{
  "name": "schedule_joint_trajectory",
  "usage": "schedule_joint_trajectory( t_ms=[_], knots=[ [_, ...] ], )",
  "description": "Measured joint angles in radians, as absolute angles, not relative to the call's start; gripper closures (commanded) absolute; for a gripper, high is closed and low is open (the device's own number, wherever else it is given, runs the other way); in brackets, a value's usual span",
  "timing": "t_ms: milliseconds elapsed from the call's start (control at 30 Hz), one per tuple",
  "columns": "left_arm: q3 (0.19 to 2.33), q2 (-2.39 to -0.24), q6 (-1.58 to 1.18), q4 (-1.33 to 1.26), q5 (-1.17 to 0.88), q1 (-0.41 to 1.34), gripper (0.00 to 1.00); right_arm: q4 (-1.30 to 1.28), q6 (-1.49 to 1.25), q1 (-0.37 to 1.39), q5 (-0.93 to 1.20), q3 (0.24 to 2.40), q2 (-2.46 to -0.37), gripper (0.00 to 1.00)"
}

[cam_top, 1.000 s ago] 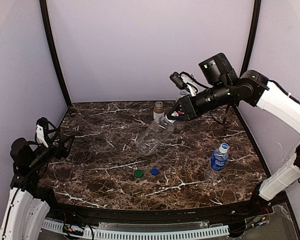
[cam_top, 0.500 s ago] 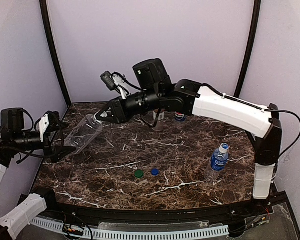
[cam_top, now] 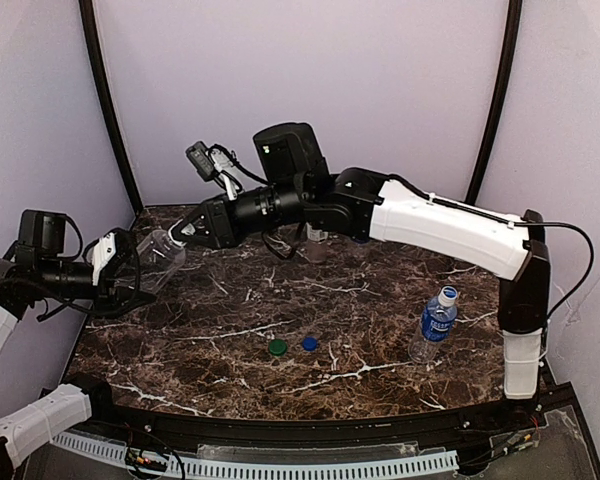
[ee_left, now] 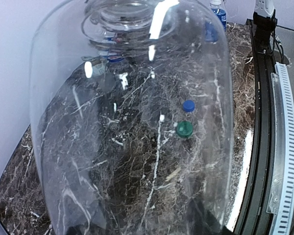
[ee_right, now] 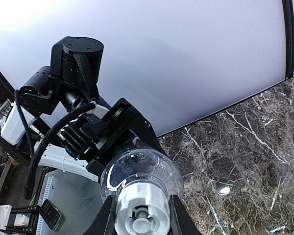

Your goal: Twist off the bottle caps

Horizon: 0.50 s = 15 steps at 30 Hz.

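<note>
Where a second ago the right arm held the clear bottle above the back middle of the counter, it now stretches far across to the left side. The left arm has risen from the near corner to meet it. The right end effector is clamped on the bottle's white cap, with the bottle lying nearly level in the air. The left end effector has its jaws on either side of the bottle's base, narrower than before; whether they are pressing cannot be told. The green cap and the blue cap lie loose, just beside each other, near the front middle, unmoved. The blue-labelled bottle stands capped to the right, also where it was. The counter is dark brown marble-patterned with white veins, enclosed by pale lilac walls and black posts. The blue label's writing is too small to read.
</note>
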State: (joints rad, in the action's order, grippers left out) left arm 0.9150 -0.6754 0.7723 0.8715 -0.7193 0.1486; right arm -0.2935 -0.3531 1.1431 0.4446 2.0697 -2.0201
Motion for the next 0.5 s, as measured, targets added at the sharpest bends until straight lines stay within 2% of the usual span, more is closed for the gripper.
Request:
schedule_joint_trajectory(
  t_ms=[100,167,333,500],
  knots=[
    [0.915,-0.682,0.764,0.867,-0.710,0.149,0.51,-0.271,-0.354,1.143,0.440,2.055,-2.020,0.53],
    [0.915,-0.685,0.763,0.866,-0.708,0.149,0.51,-0.259,-0.364,1.143,0.437,2.044,-2.019,0.38],
    [0.927,-0.675,0.823,0.840,-0.635,0.156,0.52,-0.245,-0.414,1.138,0.413,2.000,-2.015,0.28],
    [0.895,-0.598,0.995,0.681,-0.396,0.203,0.51,-0.196,-0.477,1.128,0.429,1.950,-2.014,0.22]
  ],
)
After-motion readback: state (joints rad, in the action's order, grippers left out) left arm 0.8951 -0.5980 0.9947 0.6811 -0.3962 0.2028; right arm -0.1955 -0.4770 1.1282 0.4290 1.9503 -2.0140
